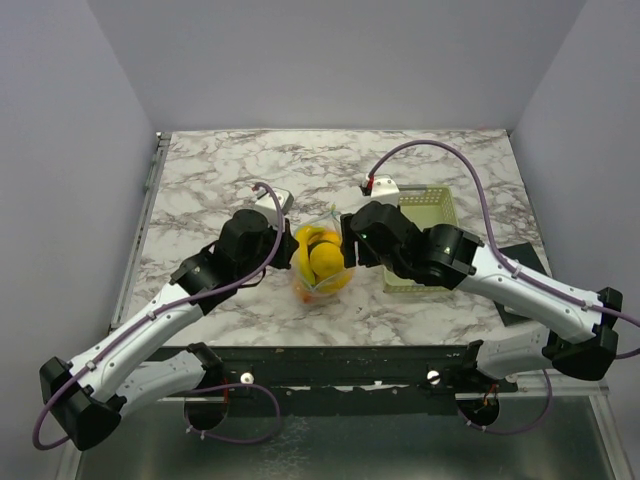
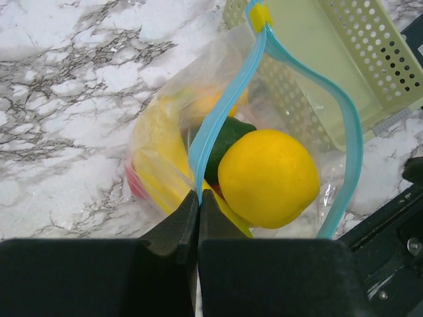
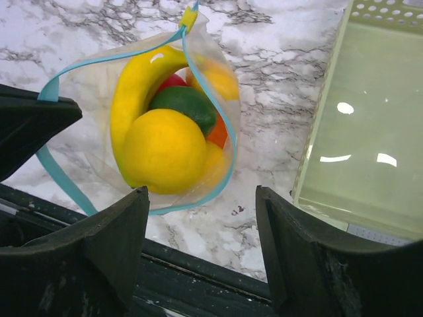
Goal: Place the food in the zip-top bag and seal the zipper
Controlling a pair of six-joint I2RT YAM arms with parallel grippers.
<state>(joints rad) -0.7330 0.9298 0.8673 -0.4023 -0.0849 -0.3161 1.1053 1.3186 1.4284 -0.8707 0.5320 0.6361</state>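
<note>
The clear zip-top bag point(image 1: 321, 262) stands at the table's near middle with its mouth open. Inside are a yellow lemon point(image 2: 268, 177), a yellow banana point(image 3: 135, 86), a dark green piece point(image 3: 186, 105), a red apple point(image 3: 172, 81) and an orange point(image 3: 217, 132). The light blue zipper point(image 2: 225, 105) rims the mouth, with a yellow slider point(image 2: 260, 16) at its far end. My left gripper point(image 2: 198, 196) is shut on the zipper strip at the bag's left side. My right gripper point(image 3: 201, 195) is open and empty, just right of the bag above its rim point(image 3: 225, 125).
A pale yellow-green slotted basket point(image 1: 425, 215) stands right of the bag, behind my right arm; it also shows in the right wrist view point(image 3: 370, 125). The table's dark front edge point(image 3: 198, 264) runs close below the bag. My left arm's white camera mount sits behind the left gripper.
</note>
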